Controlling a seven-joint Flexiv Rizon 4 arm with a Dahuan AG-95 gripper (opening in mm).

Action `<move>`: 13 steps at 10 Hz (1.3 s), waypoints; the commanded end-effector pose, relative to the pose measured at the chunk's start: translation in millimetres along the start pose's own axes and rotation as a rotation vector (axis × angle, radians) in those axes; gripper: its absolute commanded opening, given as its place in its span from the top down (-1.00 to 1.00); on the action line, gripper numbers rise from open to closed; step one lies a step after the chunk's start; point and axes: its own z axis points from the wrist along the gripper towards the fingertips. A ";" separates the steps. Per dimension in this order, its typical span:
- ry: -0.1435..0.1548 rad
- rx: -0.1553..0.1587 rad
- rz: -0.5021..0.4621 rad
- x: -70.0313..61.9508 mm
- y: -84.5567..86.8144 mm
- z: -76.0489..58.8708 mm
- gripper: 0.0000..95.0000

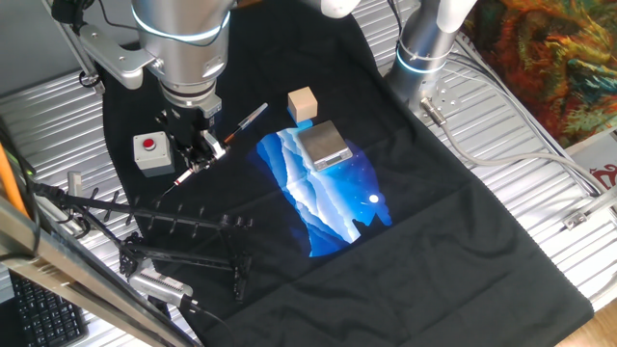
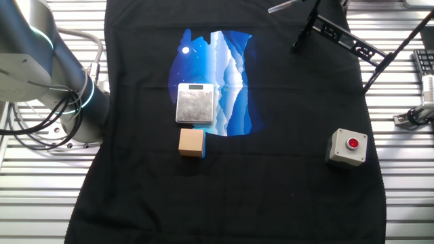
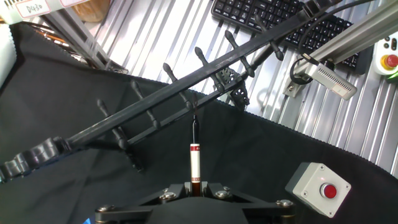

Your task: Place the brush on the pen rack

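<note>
Gripper [image 1: 204,146] has its fingers pinched on the brush [image 1: 220,143], mid-shaft, held clear of the black cloth [image 1: 443,231]. In the fixed view the brush runs from about 1 o'clock down to 7 o'clock, slanted across the fingers. Pen rack [image 1: 188,226] sits below it at roughly 6 o'clock, near but apart.

Hand view: brush [image 3: 194,158] points straight at 12 o'clock toward the rack's peg bar [image 3: 186,81], at a slant to it.

Risks (my reading only):
- Tip catches a peg on approach and the brush twists in the grip.
- Released at this angle, it may rest on only one bar and slide off.
- Grey button box [image 1: 151,153] stands just beside the hand; a swing toward 9 o'clock could knock it.
</note>
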 end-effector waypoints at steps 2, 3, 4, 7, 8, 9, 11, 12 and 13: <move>-0.002 0.002 0.009 0.8 0.1 0.0 1.00; -0.003 0.003 0.010 0.9 0.2 0.1 1.00; -0.002 0.003 0.013 1.4 0.5 0.0 1.00; -0.004 0.003 0.021 1.3 1.1 0.1 1.00; -0.005 0.003 0.026 0.7 1.6 0.5 1.00; -0.005 0.003 0.031 0.0 2.0 1.0 1.00; -0.005 0.004 0.039 -1.7 3.3 2.2 1.00; -0.005 0.005 0.042 -2.6 4.0 2.8 1.00; -0.005 0.007 0.046 -2.8 4.5 2.9 1.00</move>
